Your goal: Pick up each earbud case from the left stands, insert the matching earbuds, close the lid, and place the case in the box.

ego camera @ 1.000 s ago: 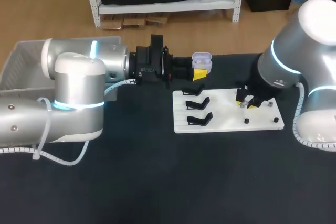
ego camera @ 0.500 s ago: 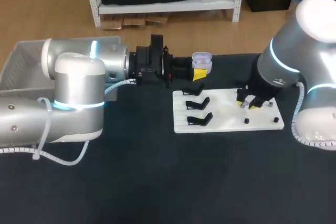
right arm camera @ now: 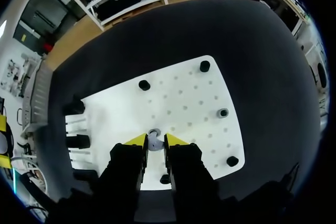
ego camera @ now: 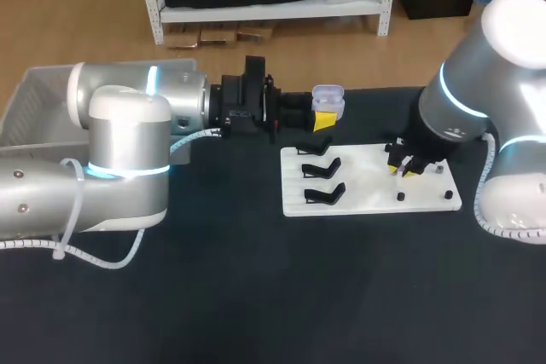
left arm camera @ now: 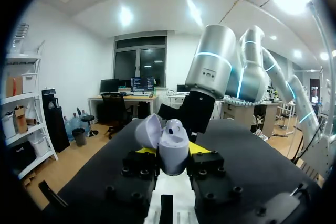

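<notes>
Your right gripper (right arm camera: 153,139), pinching what looks like an earbud (right arm camera: 153,144), inches off the board's (right arm camera: 178,103) right side, insertion-bound; left gripper (left arm camera: 172,150) still clamps the case (left arm camera: 170,136).

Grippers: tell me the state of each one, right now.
Left gripper: closed, holding the open earbud case.
Right gripper: closed, fingers pinching a small earbud.

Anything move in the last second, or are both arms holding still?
The right gripper, shut on an earbud, shifted only slightly over the white board. The left gripper kept still, holding the open earbud case; the black stands did not move.
</notes>
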{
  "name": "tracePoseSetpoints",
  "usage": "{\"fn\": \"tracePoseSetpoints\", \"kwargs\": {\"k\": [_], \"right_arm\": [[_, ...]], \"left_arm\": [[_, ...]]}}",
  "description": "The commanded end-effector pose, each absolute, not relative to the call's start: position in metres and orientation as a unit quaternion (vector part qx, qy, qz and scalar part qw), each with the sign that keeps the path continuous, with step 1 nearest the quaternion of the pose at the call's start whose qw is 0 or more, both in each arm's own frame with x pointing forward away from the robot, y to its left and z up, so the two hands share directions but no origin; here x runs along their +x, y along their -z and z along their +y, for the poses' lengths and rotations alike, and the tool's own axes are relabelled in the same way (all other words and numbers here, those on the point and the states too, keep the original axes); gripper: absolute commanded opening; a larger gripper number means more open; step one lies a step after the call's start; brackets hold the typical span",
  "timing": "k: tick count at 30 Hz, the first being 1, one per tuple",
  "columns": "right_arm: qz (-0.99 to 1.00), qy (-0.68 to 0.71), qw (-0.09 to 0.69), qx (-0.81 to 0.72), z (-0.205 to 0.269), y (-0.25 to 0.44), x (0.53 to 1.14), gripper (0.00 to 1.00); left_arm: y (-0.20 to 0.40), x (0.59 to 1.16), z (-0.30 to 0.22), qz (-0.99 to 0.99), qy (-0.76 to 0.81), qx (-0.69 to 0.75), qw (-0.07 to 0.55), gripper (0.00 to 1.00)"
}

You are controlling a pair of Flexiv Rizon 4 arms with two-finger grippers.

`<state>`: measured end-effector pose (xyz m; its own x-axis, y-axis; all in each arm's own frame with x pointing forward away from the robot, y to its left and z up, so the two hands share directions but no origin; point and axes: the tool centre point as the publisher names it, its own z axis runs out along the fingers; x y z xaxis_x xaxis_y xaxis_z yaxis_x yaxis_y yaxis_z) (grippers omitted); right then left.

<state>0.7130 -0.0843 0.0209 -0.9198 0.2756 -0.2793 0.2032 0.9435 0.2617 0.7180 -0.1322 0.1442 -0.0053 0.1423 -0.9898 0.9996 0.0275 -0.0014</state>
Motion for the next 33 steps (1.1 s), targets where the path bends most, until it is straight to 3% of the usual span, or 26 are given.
{"fn": "tracePoseSetpoints", "kwargs": {"k": [1,20,33], "right_arm": [[0.975,-0.106,0.154,0.118,-0.083,-0.029,0.712,0.0],[0.995,-0.06,0.075,-0.001,-0.051,-0.16,0.676,0.0],[0.986,-0.067,0.121,-0.094,0.001,-0.229,0.669,0.0]], "left_arm": [[-0.143,0.717,-0.132,0.54,0.457,0.525,0.474,0.0],[-0.143,0.717,-0.132,0.54,0.457,0.525,0.474,0.0],[-0.143,0.717,-0.132,0.54,0.457,0.525,0.474,0.0]]}}
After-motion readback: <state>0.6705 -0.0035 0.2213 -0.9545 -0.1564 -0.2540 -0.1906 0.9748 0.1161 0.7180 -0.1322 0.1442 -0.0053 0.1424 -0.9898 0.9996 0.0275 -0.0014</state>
